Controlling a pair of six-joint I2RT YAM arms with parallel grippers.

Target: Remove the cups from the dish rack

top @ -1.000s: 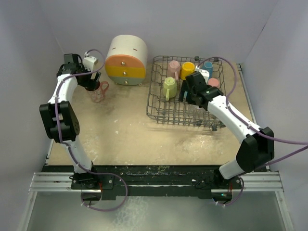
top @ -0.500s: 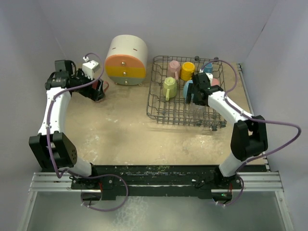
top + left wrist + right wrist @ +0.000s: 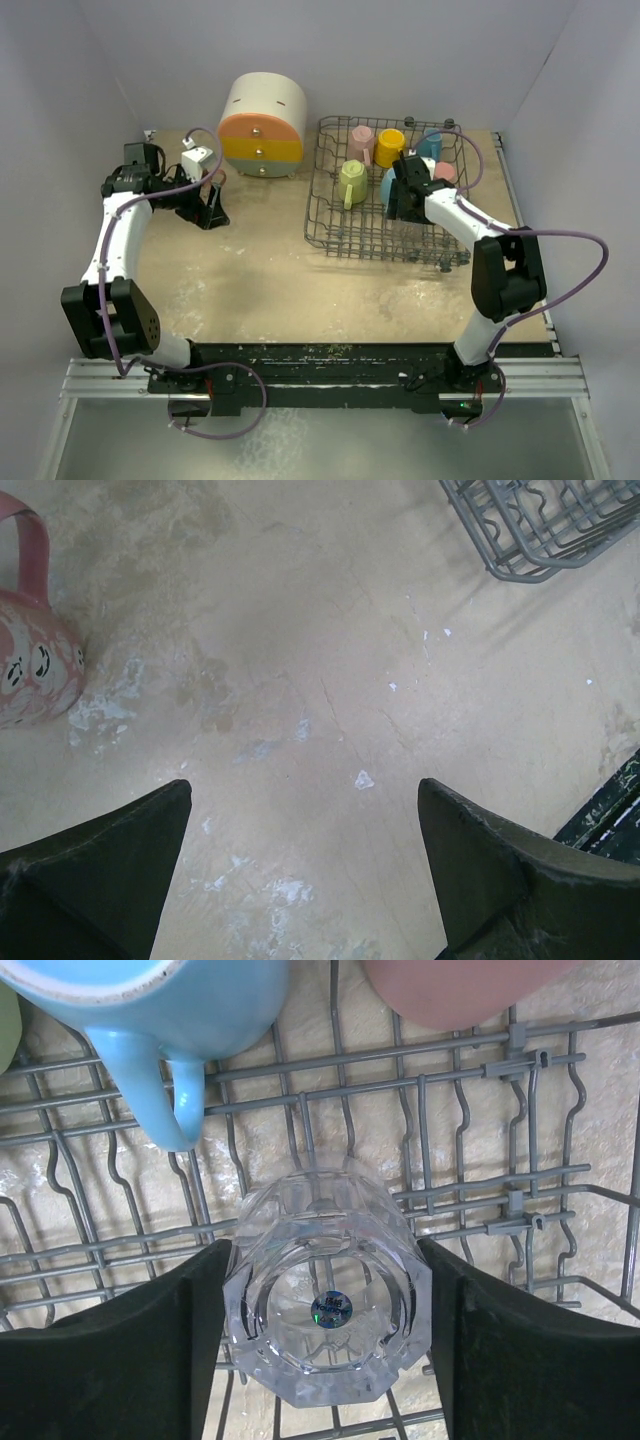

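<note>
**Cups [image 3: 388, 147] sitting in the dish rack [image 3: 318, 205]; glass tumbler framed by the right hand**

A clear glass tumbler [image 3: 325, 1310] is seen upside down on the rack wires, base up toward the wrist camera; its long axis runs straight along the line of approach, so it is met end-on from above. The right hand [image 3: 322, 1248] is spread wide, one finger on each side of the tumbler and flush against its walls; whether it is actually being squeezed can't be told. Just beyond it in the rack, a light blue cup [image 3: 180, 1000] is parked with its handle pointing at the tumbler, and a salmon cup [image 3: 450, 985] is beside that; both are near enough to get bumped.

The left hand [image 3: 305, 785] is held wide apart with nothing in it, well up over the bare surface [image 3: 320, 630]; a pink patterned mug [image 3: 35, 660] is set down just off to one side of it, well apart from the rack.

So the right arm is clearly the nearer one; a straight lift along the tumbler's axis is probably what's called for, clear of the tines before anything sideways is tried.
</note>
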